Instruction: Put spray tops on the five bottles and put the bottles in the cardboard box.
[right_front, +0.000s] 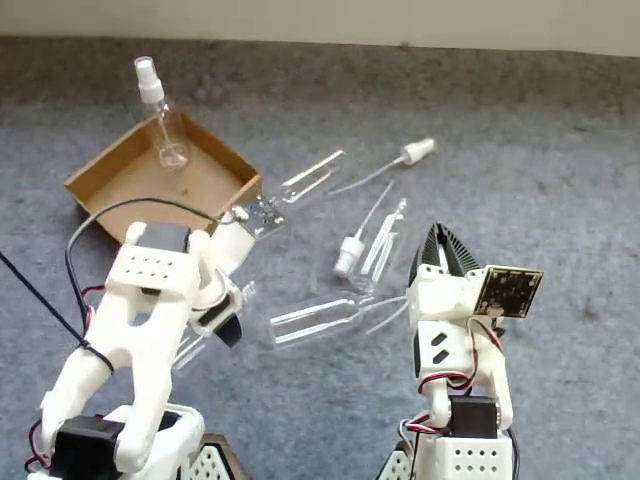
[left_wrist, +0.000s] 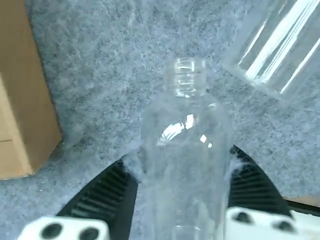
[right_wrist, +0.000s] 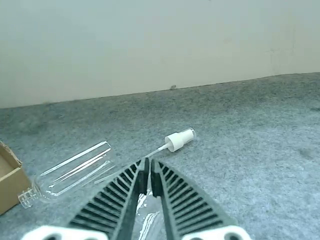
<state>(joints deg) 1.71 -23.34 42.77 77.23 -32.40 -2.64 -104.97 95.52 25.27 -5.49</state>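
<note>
A cardboard box (right_front: 110, 165) lies at the back left, with one capped bottle (right_front: 160, 115) standing inside it. My left gripper (right_front: 225, 318) is low beside the box, shut on a clear open-necked bottle (left_wrist: 185, 145) whose neck points away from the wrist; the box wall (left_wrist: 25, 100) is close beside it. My right gripper (right_front: 440, 250) hovers right of centre with its fingers (right_wrist: 165, 192) pressed together and nothing seen between them. Loose spray tops (right_front: 415, 152) (right_front: 348, 255) and uncapped bottles (right_front: 300, 185) (right_front: 315, 320) (right_front: 385, 238) lie on the carpet between the arms.
Grey carpet (right_front: 560, 200) stretches open to the right and at the back. A black cable (right_front: 100, 225) loops over the left arm near the box. A pale wall (right_wrist: 150, 40) rises beyond the carpet's far edge.
</note>
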